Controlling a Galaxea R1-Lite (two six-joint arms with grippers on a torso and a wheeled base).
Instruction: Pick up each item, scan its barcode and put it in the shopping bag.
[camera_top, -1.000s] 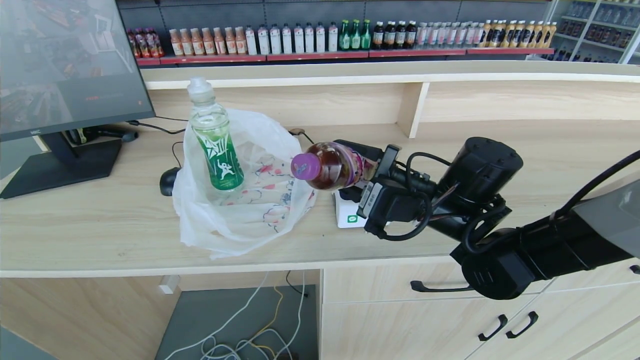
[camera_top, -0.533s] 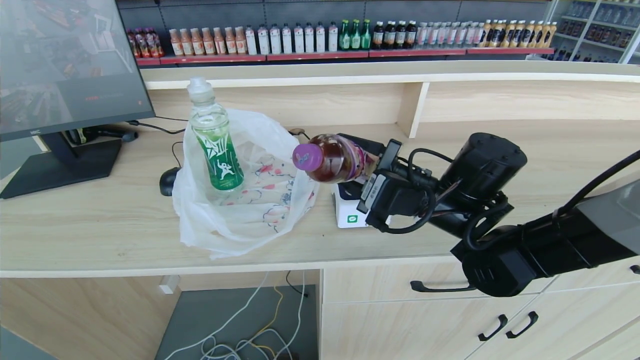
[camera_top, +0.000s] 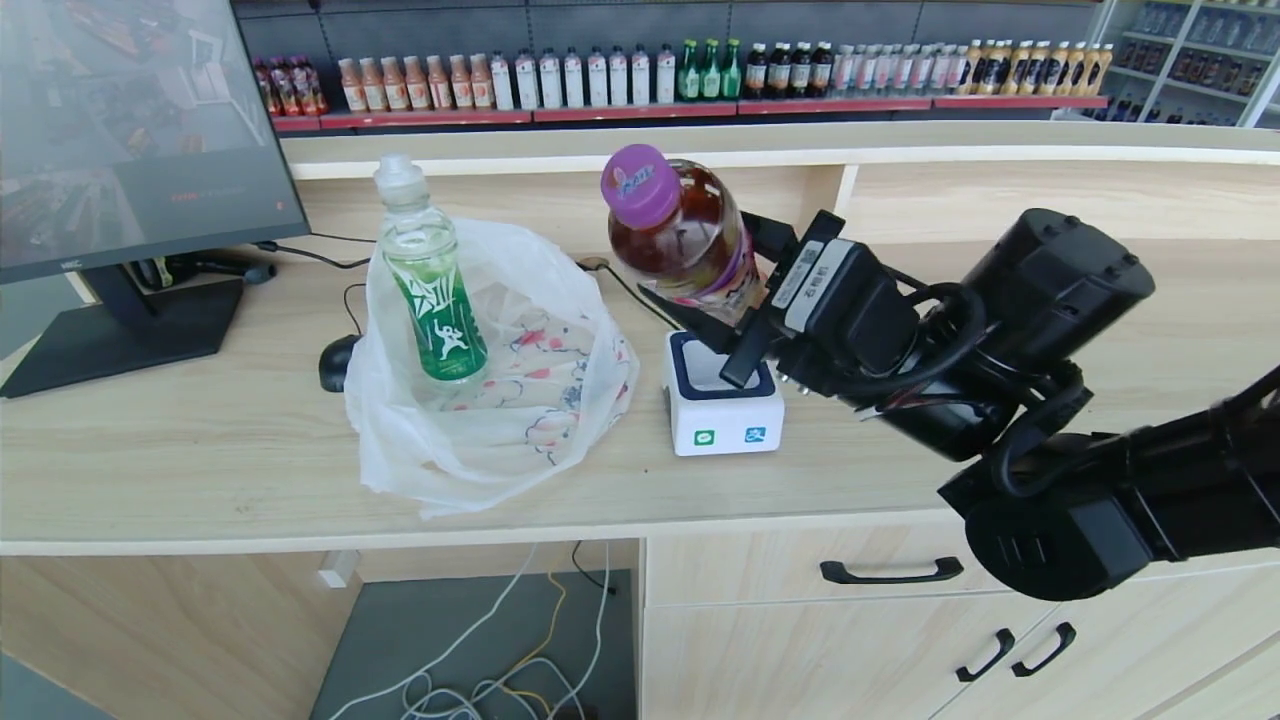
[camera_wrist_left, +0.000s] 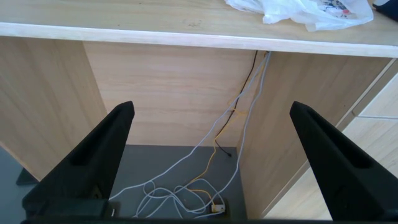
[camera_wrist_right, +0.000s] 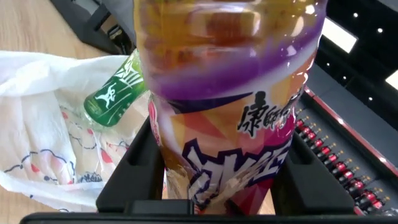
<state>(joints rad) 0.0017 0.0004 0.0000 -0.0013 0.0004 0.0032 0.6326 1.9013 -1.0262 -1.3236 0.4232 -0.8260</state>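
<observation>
The right gripper (camera_top: 725, 295) was clamped on the lower body of the purple-capped tea bottle (camera_top: 675, 225), held tilted in the air above the white scanner box (camera_top: 725, 420). Its purple-and-orange label carried large white characters. The bottle's base was hidden behind the fingers, and a barcode could not be made out. The green-labelled bottle (camera_top: 430, 280), bearing a white figure, stood upright in the shopping bag (camera_top: 540, 400) on the counter (camera_top: 200, 450). The bag's red print was too crumpled to read. The left gripper (camera_wrist_left: 211, 109) was held in front of the counter, above its top, fingers spread wide, holding nothing.
</observation>
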